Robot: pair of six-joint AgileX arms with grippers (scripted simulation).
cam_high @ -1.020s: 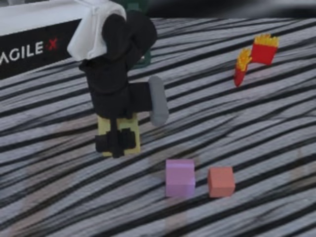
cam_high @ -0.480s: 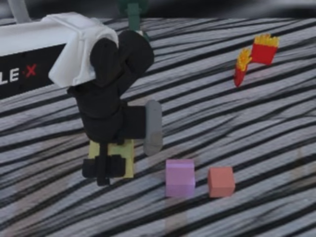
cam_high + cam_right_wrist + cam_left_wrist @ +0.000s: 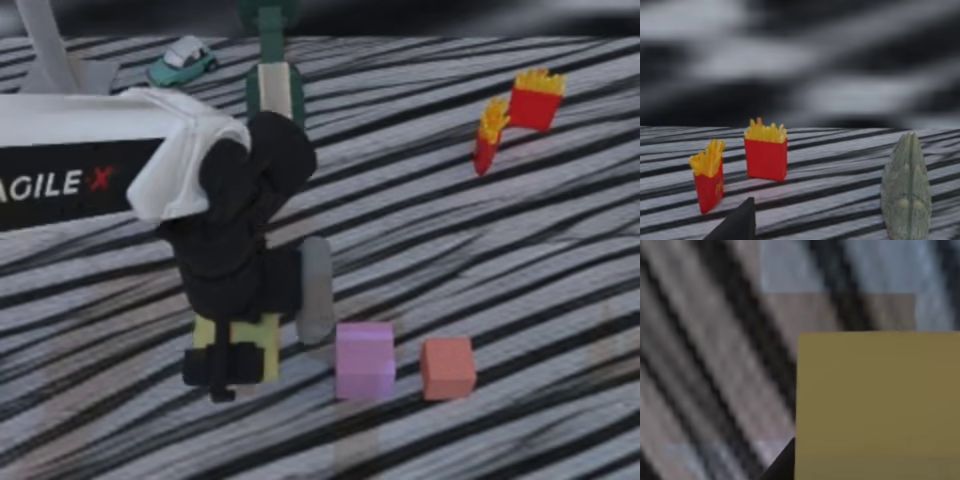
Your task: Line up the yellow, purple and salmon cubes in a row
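The left arm reaches in from the top view's left edge and bends down over the striped counter (image 3: 520, 300), its black wrist pointing toward the near edge. The left tool (image 3: 222, 368) is closed on the yellow cube (image 3: 268, 348), whose pale faces show on either side of the dark fingers. In the left wrist view this cube (image 3: 875, 405) fills the lower right as a flat, matte olive-yellow face with sharp edges. It sits just left of the purple cube (image 3: 364, 360), which rests on the counter beside the salmon cube (image 3: 447, 367); the three lie roughly along one line, purple larger than salmon. The right tool is not seen in the top view; its wrist view shows only a dark tip, so its state cannot be told.
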